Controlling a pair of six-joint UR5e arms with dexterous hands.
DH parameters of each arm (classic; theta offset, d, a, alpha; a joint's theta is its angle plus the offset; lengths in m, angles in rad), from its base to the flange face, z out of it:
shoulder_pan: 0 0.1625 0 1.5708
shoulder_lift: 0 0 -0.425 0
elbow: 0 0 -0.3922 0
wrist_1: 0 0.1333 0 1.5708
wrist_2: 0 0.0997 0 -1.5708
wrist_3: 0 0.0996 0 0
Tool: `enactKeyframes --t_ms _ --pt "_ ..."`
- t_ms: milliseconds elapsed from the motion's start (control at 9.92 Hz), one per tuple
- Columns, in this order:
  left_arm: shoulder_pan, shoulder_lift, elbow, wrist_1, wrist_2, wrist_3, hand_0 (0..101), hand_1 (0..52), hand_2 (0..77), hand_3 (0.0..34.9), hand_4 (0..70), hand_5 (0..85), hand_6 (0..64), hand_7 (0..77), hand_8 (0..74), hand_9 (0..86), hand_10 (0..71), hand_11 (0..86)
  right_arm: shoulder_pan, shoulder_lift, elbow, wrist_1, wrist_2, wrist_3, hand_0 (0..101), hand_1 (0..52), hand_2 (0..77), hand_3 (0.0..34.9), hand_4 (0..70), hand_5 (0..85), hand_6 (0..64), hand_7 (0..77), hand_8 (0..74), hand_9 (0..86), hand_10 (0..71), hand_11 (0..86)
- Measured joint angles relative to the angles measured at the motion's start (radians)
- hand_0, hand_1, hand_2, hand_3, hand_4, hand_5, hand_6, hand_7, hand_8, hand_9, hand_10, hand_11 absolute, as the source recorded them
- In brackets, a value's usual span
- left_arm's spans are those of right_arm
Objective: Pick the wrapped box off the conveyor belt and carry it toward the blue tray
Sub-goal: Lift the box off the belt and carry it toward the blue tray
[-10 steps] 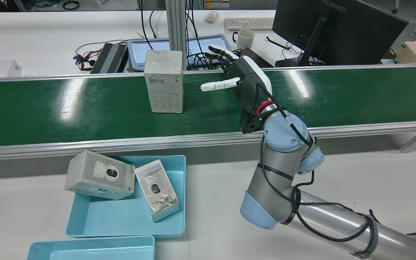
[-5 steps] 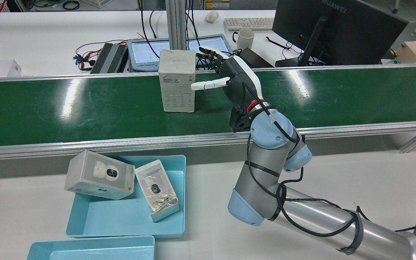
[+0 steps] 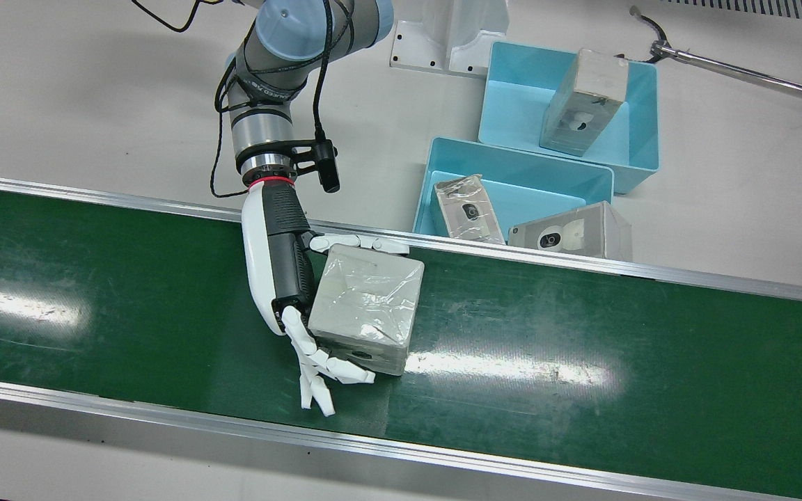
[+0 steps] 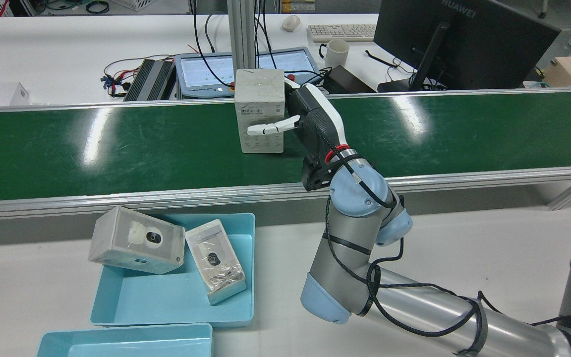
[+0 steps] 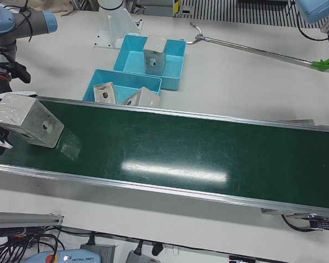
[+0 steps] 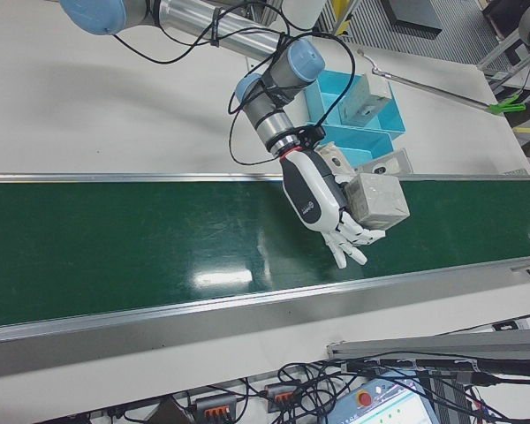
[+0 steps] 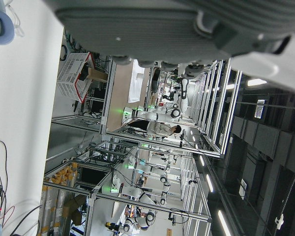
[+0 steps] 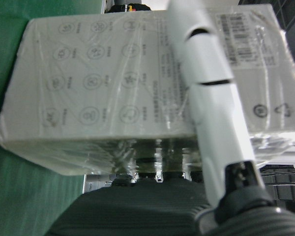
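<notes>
Trays in blue: the nearer blue tray (image 4: 176,292) holds two wrapped camera boxes (image 4: 215,260), just across the belt's rail (image 4: 166,196). The wrapped box (image 3: 366,306) stands on the conveyor belt (image 3: 582,362), the right hand (image 3: 289,278) cupping it, thumb across one face, not visibly clenched. Printed icons and a barcode show; text unreadable. "HUAWEI" marks the monitor (image 4: 464,39). Left hand unclear.

- The box (image 3: 366,306) was pale grey under glossy clear wrap.
- The belt (image 3: 582,362) was dark green.
- The hand (image 3: 282,278) was white and black.
- The tray (image 3: 512,174) was light blue.
</notes>
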Motion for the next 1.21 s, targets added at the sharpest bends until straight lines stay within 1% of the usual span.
enactKeyframes --t_ms 101,202,303,403,504,605,706,807,908,1008,1109,1210 --pt "0.0 0.0 0.0 0.0 0.0 0.0 0 0.0 1.1 0.0 0.0 1.1 0.5 0.5 0.5 0.5 0.0 0.5 -0.003 0.004 -0.007 0.0 0.002 -0.003 56 26.7 16.9 0.0 18.0 25.6 14.7 29.5 6.0 12.5 0.5 1.1" --pt "0.0 0.0 0.0 0.0 0.0 0.0 0 0.0 1.1 0.0 0.0 1.1 0.5 0.5 0.5 0.5 0.5 0.5 -0.003 0.005 -0.011 0.0 0.003 -0.004 62 25.6 25.1 0.0 26.2 33.3 21.3 35.5 20.7 27.8 14.2 1.6" --pt "0.0 0.0 0.0 0.0 0.0 0.0 0 0.0 1.1 0.0 0.0 1.1 0.5 0.5 0.5 0.5 0.5 0.5 -0.003 0.003 -0.013 -0.002 0.003 -0.004 62 25.6 25.1 0.0 26.2 33.3 21.3 35.5 20.7 27.8 14.2 1.6" --pt "0.0 0.0 0.0 0.0 0.0 0.0 0 0.0 0.5 0.0 0.0 1.1 0.5 0.5 0.5 0.5 0.5 0.5 -0.002 0.0 -0.014 -0.003 0.003 -0.003 62 20.7 29.5 1.1 28.9 33.8 25.1 36.0 28.9 37.1 24.0 18.0" --pt "0.0 0.0 0.0 0.0 0.0 0.0 0 0.0 1.1 0.0 0.0 1.1 0.5 0.5 0.5 0.5 0.0 0.5 0.002 -0.004 -0.005 -0.004 0.0 0.0 55 16.4 32.2 1.0 29.5 34.4 26.7 36.0 31.6 38.2 29.5 25.1" --pt "0.0 0.0 0.0 0.0 0.0 0.0 0 0.0 1.1 0.0 0.0 1.1 0.5 0.5 0.5 0.5 0.0 0.5 0.005 -0.012 0.025 -0.009 -0.003 0.001 55 14.7 33.3 1.0 29.5 34.4 27.3 36.5 33.8 38.7 29.5 25.1" --pt "0.0 0.0 0.0 0.0 0.0 0.0 0 0.0 1.1 0.0 0.0 1.1 0.5 0.5 0.5 0.5 0.0 0.5 0.004 -0.026 0.085 -0.023 -0.005 0.001 55 14.7 33.3 1.0 29.5 34.4 27.3 36.5 33.8 38.7 33.8 29.5" --pt "0.0 0.0 0.0 0.0 0.0 0.0 0 0.0 0.5 0.0 0.0 1.1 0.5 0.5 0.5 0.5 0.0 0.5 -0.001 -0.037 0.158 -0.051 -0.005 -0.001 52 12.5 34.4 1.3 29.5 34.4 27.8 36.5 34.9 38.7 36.0 29.5" --pt "0.0 0.0 0.0 0.0 0.0 0.0 0 0.0 1.1 0.0 0.0 1.1 0.5 0.5 0.5 0.5 0.5 0.5 -0.015 -0.043 0.238 -0.088 -0.003 -0.005 52 12.5 34.4 1.3 29.5 34.4 27.8 36.5 34.9 38.7 36.0 29.5" --pt "0.0 0.0 0.0 0.0 0.0 0.0 0 0.0 1.1 0.0 0.0 1.1 0.5 0.5 0.5 0.5 0.5 0.5 -0.035 -0.046 0.299 -0.113 -0.001 -0.016 50 10.9 36.0 0.4 29.5 34.4 27.8 36.5 37.6 39.3 40.9 30.0" --pt "0.0 0.0 0.0 0.0 0.0 0.0 0 0.0 1.1 0.0 0.0 1.1 0.5 0.5 0.5 0.5 0.5 0.5 -0.068 -0.047 0.338 -0.127 0.002 -0.036 49 4.9 40.4 0.3 32.7 34.4 27.8 36.5 40.9 39.3 44.7 30.5" --pt "0.0 0.0 0.0 0.0 0.0 0.0 0 0.0 0.5 0.0 0.0 1.1 0.5 0.5 1.1 0.5 0.5 0.5 -0.116 -0.047 0.358 -0.133 0.011 -0.063 49 4.9 40.4 0.3 32.7 34.4 27.8 36.5 43.6 39.3 48.0 30.5"
